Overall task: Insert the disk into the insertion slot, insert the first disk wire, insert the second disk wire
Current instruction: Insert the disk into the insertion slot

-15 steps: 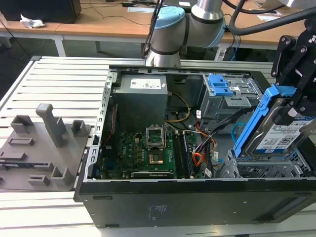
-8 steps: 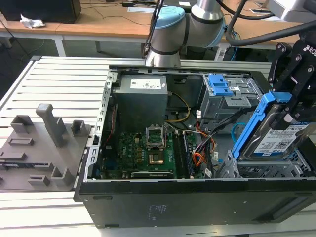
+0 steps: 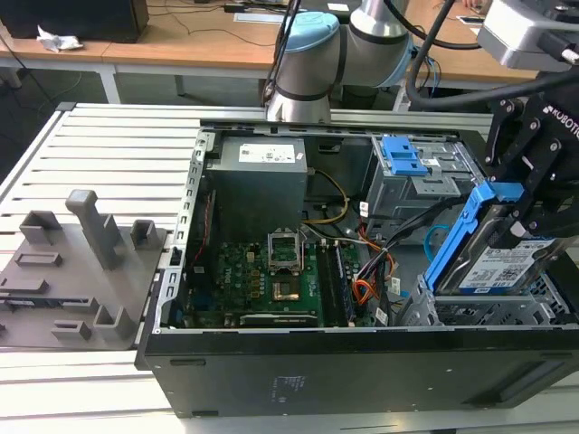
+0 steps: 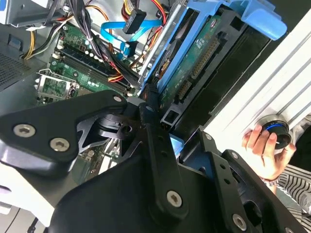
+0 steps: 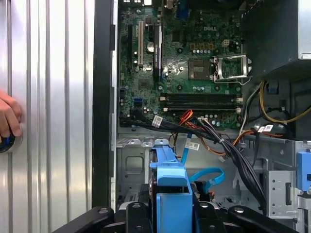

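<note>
Computer case (image 3: 317, 380): lies open on the slatted table (image 3: 109, 154). It holds a green motherboard (image 3: 258, 271), a grey power supply (image 3: 258, 176) and two drive cages.
Insertion slot (image 3: 470, 314): the low perforated cage at the exterior view's lower right, inside the case.
Disk (image 3: 498, 264): stands tilted over the insertion slot, label towards the camera, blue bracket along its edge.
Gripper (image 3: 517, 210): at the exterior view's right, its black fingers pinching the upper end of the disk.
Second disk wire (image 5: 209, 175): loops loose on the case floor near the slot, just behind the disk in the first wrist view.
Taller cage (image 3: 425, 181): sits behind the slot and carries a blue latch (image 3: 403, 155).
Hard to make out: whether the disk's lower edge has entered the slot or only meets its rim. The gripper body covers the bracket's far end.
Wire bundle (image 5: 214, 136): red, orange and black leads run between motherboard and cages, beside the slot.
Fixture plate (image 3: 72, 271): grey, with upright blocks, at the exterior view's left, right beside the case.
Person's hand (image 4: 262, 145): rests on a round knob (image 4: 277, 131) on the table, outside the case.
</note>
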You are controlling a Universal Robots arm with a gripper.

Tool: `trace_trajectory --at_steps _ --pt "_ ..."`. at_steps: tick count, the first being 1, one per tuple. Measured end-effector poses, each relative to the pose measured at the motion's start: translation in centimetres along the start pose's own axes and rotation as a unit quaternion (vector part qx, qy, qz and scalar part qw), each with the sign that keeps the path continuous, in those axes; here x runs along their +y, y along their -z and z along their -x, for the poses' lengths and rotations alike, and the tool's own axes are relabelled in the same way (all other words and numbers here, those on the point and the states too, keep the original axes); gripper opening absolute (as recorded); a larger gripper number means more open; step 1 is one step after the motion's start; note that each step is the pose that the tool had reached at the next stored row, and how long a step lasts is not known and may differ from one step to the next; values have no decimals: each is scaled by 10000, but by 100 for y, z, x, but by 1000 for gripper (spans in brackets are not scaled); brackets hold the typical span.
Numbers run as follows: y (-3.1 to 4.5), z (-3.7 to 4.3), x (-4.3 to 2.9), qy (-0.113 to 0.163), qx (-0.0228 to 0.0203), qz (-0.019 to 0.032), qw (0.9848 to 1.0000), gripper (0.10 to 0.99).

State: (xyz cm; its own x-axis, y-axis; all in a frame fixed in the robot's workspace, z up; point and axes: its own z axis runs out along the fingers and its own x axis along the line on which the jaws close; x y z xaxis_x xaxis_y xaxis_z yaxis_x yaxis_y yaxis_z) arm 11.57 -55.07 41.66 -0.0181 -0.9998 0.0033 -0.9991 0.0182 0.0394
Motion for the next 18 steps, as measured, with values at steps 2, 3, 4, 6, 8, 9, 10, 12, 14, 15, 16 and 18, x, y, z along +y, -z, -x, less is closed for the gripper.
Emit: trace_trajectory --at_steps 2,3,4,6,8,9,10,12,14,15,16,18 --pt "-22 0 -1 0 0 0 10000 365" --pt "-43 0 -2 0 0 0 10000 365" --pt "-56 0 -2 0 0 0 10000 365" --pt "-73 0 -3 0 1 0 10000 365" --pt "-105 0 -4 0 0 0 10000 365" --pt "-118 0 -5 0 0 0 10000 365" --pt "-124 0 -5 0 0 0 10000 365" --pt "-146 0 -6 0 0 0 10000 365" --pt "-162 0 -6 0 0 0 10000 365" --pt "-178 0 -7 0 0 0 10000 365" --pt "-193 1 -8 0 0 0 10000 365" --pt "-237 1 -10 0 1 0 10000 365"
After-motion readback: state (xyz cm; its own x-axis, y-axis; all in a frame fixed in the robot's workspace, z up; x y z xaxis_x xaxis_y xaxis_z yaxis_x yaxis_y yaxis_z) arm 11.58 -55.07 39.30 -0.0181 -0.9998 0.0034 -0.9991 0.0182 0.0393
